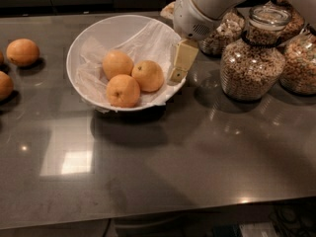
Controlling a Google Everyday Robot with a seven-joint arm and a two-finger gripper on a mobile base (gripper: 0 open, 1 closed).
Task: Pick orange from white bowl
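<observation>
Now the orange (pixel 122 90) at the front of the white bowl (pixel 94 33) looks easiest to take, with two more oranges (pixel 148 75) just behind it. The gripper (pixel 180 63) hangs at the bowl's right rim, maybe touching it; I cannot tell if it is open or closed. It should lift over the rim, come down slowly, and miss the paper (pixel 153 36).

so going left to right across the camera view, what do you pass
loose orange → white bowl holding three oranges → gripper at the bowl's right rim → glass cereal jar → second jar at the right edge
</observation>
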